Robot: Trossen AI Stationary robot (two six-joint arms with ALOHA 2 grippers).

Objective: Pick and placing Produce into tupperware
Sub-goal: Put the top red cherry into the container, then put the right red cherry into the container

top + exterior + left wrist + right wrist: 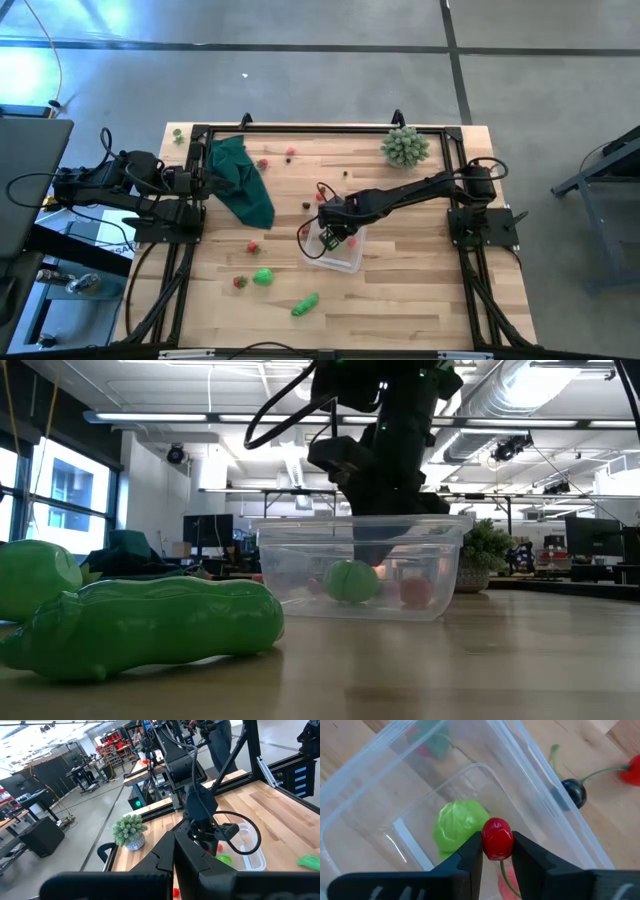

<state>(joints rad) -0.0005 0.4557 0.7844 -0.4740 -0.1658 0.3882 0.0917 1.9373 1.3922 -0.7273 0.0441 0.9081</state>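
Note:
My right gripper [497, 845] is opening around a small red cherry [497, 834] and reaches down into the clear tupperware [535, 762] near the table's middle [345, 263]. A round green piece [460, 826] lies on the container's floor. The low view shows that green piece [350, 580] and a red piece [416, 592] behind the see-through wall. More produce lies loose on the wood: a dark cherry [575, 793], a green pod [305, 303], a green lump [263, 277] and red bits [253, 246]. My left gripper [174, 845] waits, shut, at the table's left edge. My right gripper has the red cherry's round body [497, 851] between its two fingertips, coming from above and pointing down. The cherry's green stem [506, 876] runs back between the fingers. The cherry sits over the container's inside, next to the green piece; whether it touches the floor I cannot tell.
A dark green cloth [242, 180] lies at the table's left far part, a pale green spiky plant [405, 148] at the far right corner. Black frame rails [300, 130] run along the far edge and both sides. Bare wood shows right of the container.

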